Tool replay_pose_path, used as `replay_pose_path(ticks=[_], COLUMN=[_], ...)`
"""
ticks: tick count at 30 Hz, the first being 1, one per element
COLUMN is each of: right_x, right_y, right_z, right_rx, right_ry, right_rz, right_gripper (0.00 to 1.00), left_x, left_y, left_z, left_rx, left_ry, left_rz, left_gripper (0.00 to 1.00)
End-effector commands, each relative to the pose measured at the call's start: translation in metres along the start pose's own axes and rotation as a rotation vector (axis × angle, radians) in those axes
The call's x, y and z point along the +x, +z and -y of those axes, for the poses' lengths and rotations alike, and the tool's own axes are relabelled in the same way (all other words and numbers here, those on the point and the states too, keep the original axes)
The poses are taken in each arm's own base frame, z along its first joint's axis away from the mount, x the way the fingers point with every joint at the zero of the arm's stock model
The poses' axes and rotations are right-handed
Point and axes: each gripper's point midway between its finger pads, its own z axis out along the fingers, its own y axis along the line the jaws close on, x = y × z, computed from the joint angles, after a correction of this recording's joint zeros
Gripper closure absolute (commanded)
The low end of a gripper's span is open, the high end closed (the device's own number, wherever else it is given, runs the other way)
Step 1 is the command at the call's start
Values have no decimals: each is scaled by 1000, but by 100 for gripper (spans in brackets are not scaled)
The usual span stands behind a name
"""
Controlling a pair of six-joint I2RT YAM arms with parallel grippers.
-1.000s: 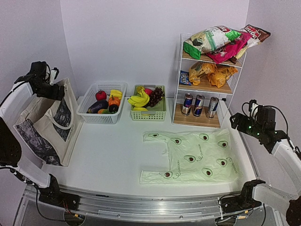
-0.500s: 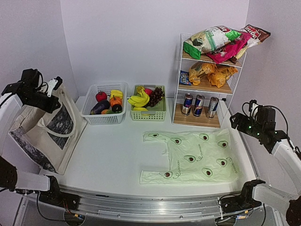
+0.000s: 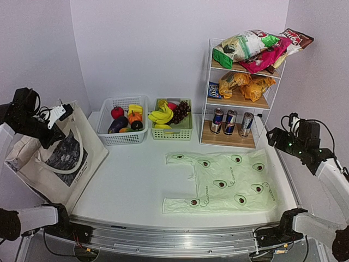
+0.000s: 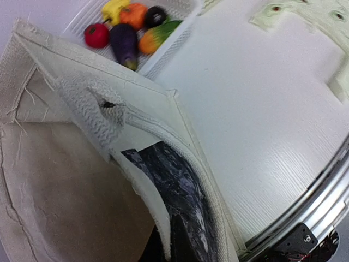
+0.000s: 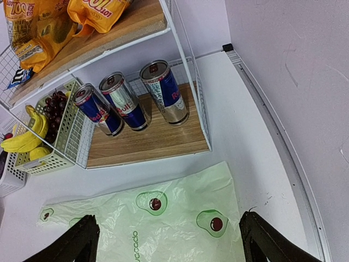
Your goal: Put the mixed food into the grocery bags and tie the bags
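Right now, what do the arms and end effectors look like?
Left arm and right arm: white link shells, black joints, loose black cables. Left end effector is black with a white part. Right end effector has two black tapered fingers; small green lights glow at its wrist.

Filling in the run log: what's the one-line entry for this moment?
left gripper: shut on tote rim | right gripper: open, empty | bag: flat | food: in baskets, on rack

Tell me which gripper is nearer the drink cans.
Right. The right gripper hangs open close to the drink cans, on their right; the left gripper is far across the table, shut on the canvas tote.
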Motion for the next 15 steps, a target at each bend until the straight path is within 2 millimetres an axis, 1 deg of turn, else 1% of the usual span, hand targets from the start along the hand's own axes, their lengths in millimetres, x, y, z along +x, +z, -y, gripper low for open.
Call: replay_pose_path(ticks=[1,3,5,6,9,12,14,15], right_x=[-17,-18,-20,-21,-23,-24,-24,-24], right_y=[-9,-11,-14,-16,-20,-23,-24,-24], right_z=[-9,-9,-10,-10,-9,-9,-9,-10], right_rx=[-30,-30,-32,-32,-29,-26,-28,-29], right_ry=[1,3,5,6,9,13,15,14], right_rz=[45,50,56,62,72,76,77,76], right_gripper=[13,13,13,13,13,13,13,13], left_x=[-31,-38,-44,-44,-59,-63,-65,-69], left_y=[5,19,38,47,66,89,100,102], left_z=[44,34,13,4,-31,-67,-93,-102], left_rx=[242,213,105,57,-73,-162,-267,-318], left_ry=[177,246,350,393,481,516,558,599], left_rz=[243,285,306,302,315,257,226,234], left_gripper=[100,100,100,100,100,100,100,100])
